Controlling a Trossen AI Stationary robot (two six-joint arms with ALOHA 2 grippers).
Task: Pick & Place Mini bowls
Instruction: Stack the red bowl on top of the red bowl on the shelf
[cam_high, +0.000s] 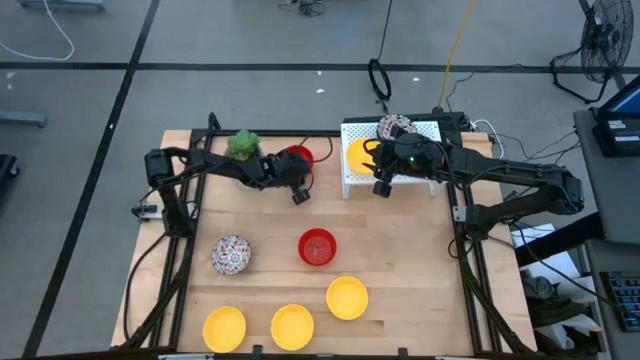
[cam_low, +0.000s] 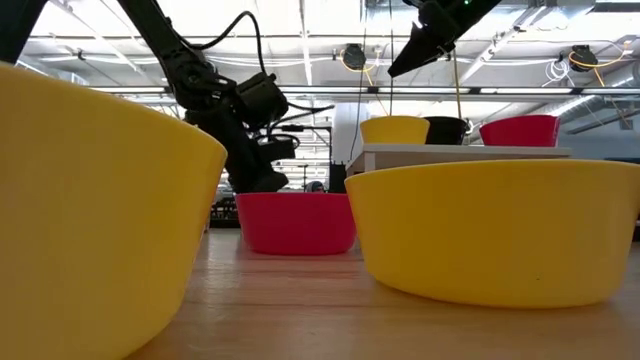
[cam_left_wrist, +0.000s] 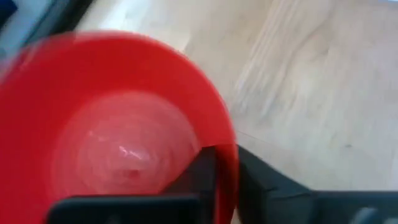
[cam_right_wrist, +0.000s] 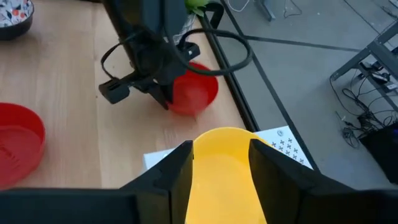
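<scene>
My left gripper (cam_high: 296, 175) is at the table's far edge beside the green plant (cam_high: 243, 145), shut on a red mini bowl (cam_high: 296, 156). My right gripper (cam_high: 376, 165) hangs open above a yellow mini bowl (cam_right_wrist: 221, 168) that sits on a white platform (cam_high: 425, 130). In the low view this gripper (cam_low: 400, 65) is clear of the bowl (cam_low: 395, 128). A speckled bowl (cam_high: 395, 127) also sits on the platform. On the table rest a speckled bowl (cam_high: 231, 254), a red bowl (cam_high: 317, 247) and three yellow bowls (cam_high: 347, 297), (cam_high: 292, 325), (cam_high: 224, 328). My left gripper pinches the red bowl's rim (cam_left_wrist: 229, 158), with one finger (cam_left_wrist: 198, 177) inside the bowl and one (cam_left_wrist: 267, 186) outside its wall. The bowl is low over the wood at the far edge (cam_right_wrist: 193, 93). I cannot tell whether it is lifted clear.
The plant stands just left of the held red bowl. The white platform is raised at the table's far right, with cables behind it. Bare wood lies between the platform and the bowls near the front edge.
</scene>
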